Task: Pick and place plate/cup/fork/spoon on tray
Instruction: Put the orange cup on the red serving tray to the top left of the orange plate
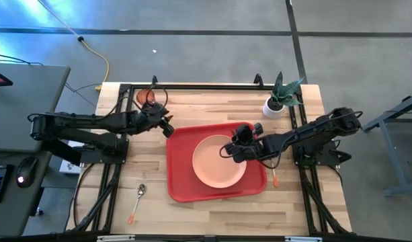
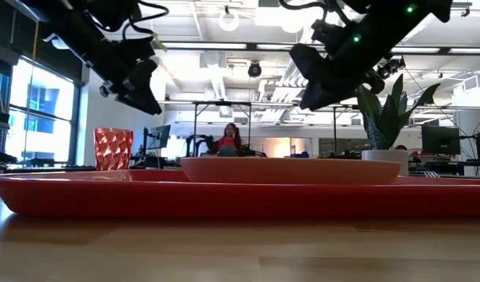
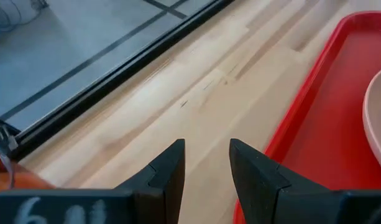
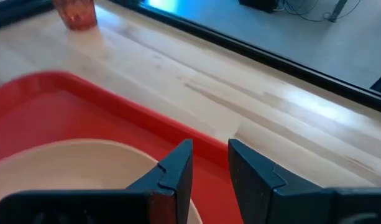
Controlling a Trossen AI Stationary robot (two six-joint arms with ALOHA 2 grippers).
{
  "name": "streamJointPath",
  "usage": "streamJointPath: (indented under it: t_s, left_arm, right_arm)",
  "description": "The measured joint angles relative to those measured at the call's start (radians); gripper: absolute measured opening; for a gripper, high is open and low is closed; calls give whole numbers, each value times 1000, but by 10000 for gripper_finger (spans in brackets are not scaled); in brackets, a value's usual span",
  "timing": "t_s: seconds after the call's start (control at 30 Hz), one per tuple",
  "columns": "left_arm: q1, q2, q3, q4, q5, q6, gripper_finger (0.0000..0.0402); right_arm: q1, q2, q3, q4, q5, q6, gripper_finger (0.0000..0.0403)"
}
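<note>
The peach-pink plate [image 1: 219, 161] lies flat on the red tray [image 1: 185, 181] at the table's middle. The red-orange cup [image 1: 148, 97] stands on the table at the far left; it also shows in the right wrist view [image 4: 75, 12]. The spoon [image 1: 140, 193] lies on the table near the front left. The fork's orange handle [image 1: 274, 177] lies just right of the tray, its head hidden under my right arm. My left gripper [image 1: 168, 128] hovers over the table beside the tray's far left corner, open by a narrow gap and empty. My right gripper [image 1: 229, 150] hovers over the plate's right part, open by a narrow gap and empty.
A white pot with a green plant [image 1: 276, 104] stands at the table's far right corner. A black frame [image 1: 192, 86] runs along the table's far edge and sides. Bare wood shows in front of the tray and between the cup and the plant.
</note>
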Motion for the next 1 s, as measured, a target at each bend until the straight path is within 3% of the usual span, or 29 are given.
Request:
streamJointPath:
  t_s: [0.27, 0.6, 0.8, 1.0]
  left_arm:
    - [-65, 56, 0, 108, -32, 51, 117]
    - [-125, 60, 0, 111, -86, 48, 117]
    - [-167, 48, 0, 108, -125, 53, 117]
    - [-209, -7, 0, 55, -169, 51, 117]
  right_arm:
    - [1, 0, 0, 70, -8, -84, 93]
    - [-15, 4, 0, 320, -46, -347, 100]
    - [-94, 51, 0, 615, -247, -583, 108]
    - [-179, 114, 14, 748, -423, -643, 117]
